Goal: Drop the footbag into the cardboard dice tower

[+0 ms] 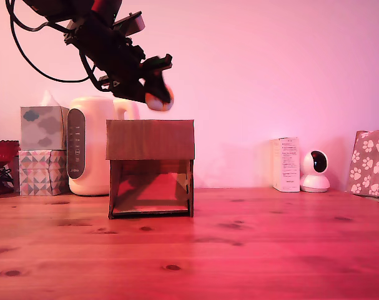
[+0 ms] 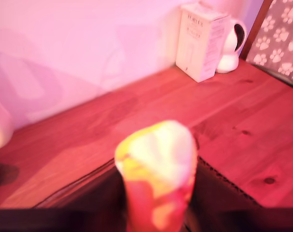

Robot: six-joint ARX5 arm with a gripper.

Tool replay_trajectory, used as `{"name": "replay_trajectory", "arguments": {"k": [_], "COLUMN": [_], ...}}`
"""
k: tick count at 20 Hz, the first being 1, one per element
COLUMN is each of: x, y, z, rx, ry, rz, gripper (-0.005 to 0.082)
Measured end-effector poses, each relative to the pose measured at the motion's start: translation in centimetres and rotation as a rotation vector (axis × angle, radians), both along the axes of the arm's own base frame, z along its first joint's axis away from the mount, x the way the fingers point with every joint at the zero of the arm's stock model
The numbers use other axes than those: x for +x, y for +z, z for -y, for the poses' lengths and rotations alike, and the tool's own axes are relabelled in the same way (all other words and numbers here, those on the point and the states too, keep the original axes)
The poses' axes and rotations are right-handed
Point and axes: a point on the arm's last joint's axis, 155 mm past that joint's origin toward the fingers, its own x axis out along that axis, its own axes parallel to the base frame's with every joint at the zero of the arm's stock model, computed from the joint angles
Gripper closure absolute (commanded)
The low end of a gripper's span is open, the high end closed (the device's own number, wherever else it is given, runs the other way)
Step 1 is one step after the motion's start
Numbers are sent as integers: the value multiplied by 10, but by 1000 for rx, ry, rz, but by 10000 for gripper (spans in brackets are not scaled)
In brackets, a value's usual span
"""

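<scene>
The black claw (image 1: 157, 87) hangs in the air, tilted downward toward the exterior view's right, and it is opening around the small soft footbag (image 1: 159, 99) of cream, orange and yellow stitched panels. The footbag sits above the top of the brown corrugated cardboard dice tower (image 1: 150, 140), near the top's right part in the exterior view, with a clear gap between them. In the wrist view the footbag (image 2: 158, 166) fills the foreground, blurred, with a dark opening and a corrugated edge of the tower (image 2: 223, 179) just beneath it.

The tower stands on the reddish wooden table (image 1: 251, 250); its upper front panel is solid and its lower front is open, showing a reddish floor inside.

Behind the tower, at the exterior view's left, stand a cream rounded appliance with a dark control strip (image 1: 92, 147), two stacked patterned tissue boxes (image 1: 43, 150) and a dark red bowl (image 1: 2, 153). At the exterior view's right are a white upright carton (image 1: 286, 164), a small white round camera (image 1: 315, 170) and a grey paw-print cushion (image 1: 370, 161).
</scene>
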Motion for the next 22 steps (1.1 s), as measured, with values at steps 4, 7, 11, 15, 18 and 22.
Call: {"name": "replay_trajectory", "arguments": {"k": [4,7,11,15,18,22], "x": [-3,-13,-45,-61,-66,-67], "y": [8,5,-8,0,1,8], "z": [-1,-4,-3,5,9,17], "rx": [16,40,70,53,39,9], "ry": [-1,-4,-78,-164,-193,-229], "rz": [-38,-97,-213,-222,-227,-200], "gripper": [133,522,791,791,791,791]}}
